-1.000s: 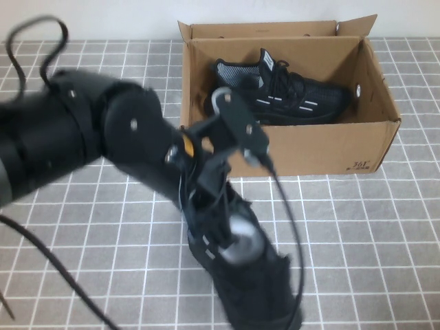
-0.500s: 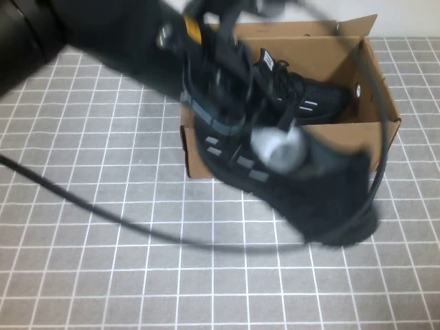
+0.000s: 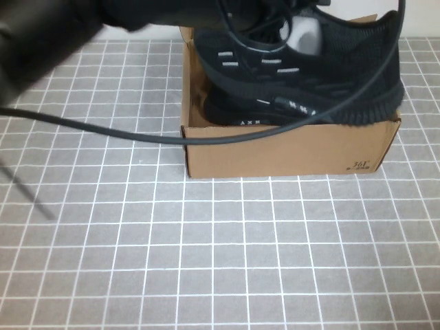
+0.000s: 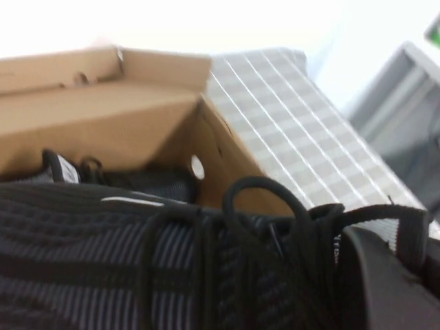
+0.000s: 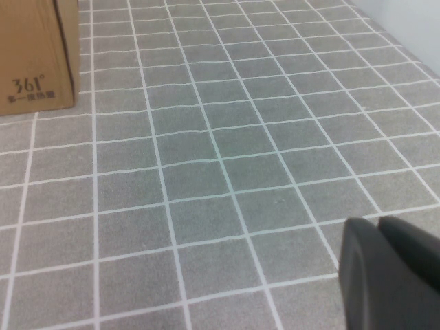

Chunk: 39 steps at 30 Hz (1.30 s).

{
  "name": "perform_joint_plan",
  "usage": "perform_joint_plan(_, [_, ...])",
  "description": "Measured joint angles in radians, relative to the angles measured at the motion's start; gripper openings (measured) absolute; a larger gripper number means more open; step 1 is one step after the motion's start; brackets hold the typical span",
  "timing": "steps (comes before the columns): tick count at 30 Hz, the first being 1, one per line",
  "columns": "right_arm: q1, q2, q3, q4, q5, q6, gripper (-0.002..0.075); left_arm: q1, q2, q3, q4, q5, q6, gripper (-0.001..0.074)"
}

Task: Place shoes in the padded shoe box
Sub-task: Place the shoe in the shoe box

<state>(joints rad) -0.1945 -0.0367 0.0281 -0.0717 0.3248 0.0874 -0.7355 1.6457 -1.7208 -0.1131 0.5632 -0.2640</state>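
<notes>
The left hand [image 4: 385, 289] gripped a black sneaker [image 3: 309, 69] and held it in the air just above the open shoe box [image 3: 289, 148] — the second sneaker [image 4: 137, 182] already lay inside, against the box's far wall. The right hand [image 5: 392, 271] hung low over the grey tiled tabletop [image 5: 206, 172] beside the box's printed corner — clenched shut, holding nothing.

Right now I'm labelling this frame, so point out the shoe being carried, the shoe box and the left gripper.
carried shoe [image 3: 323, 75], high view, knit side above the sole.
shoe box [image 3: 275, 148], high view, front wall.
left gripper [image 4: 385, 289], left wrist view, dark finger beside the laces.
</notes>
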Motion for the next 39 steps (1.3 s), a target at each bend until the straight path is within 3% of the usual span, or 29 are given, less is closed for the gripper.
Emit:
perform_joint_plan(12, [0.0, 0.0, 0.0, -0.004, 0.0, 0.0, -0.0006, 0.0, 0.189, -0.029, 0.284, -0.283, -0.379, 0.0001])
perform_joint_plan(22, [0.0, 0.0, 0.0, -0.087, 0.0, 0.0, -0.0006, 0.0, 0.331, -0.194, 0.483, -0.164, -0.471, 0.0001])
perform_joint_plan(39, [0.0, 0.0, 0.0, -0.087, 0.0, 0.0, -0.0006, -0.007, 0.397, -0.205, 0.592, -0.078, -0.649, 0.0001])
